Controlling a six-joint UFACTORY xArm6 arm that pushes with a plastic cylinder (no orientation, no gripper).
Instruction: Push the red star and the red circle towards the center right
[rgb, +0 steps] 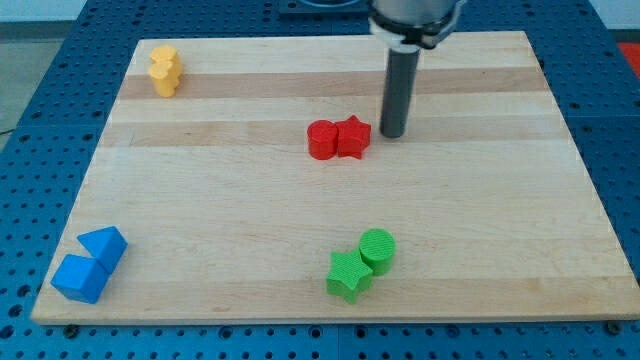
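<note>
Red star (352, 137) sits just above board centre, touching the red circle (322, 139) on its left. My tip (392, 135) stands just right of the star; contact unclear, and nothing is gripped. Green star (347, 275) lies near.

My tip (392, 135) right of star (352, 137)

— How's the light?
— Bright and even from overhead; the wooden board (330, 250) shows soft sheen, no harsh glare.
— Shadows?
— Faint, short ones beside each block.
— Sharpness?
— Mostly crisp; slight softness along the top edge.
</note>
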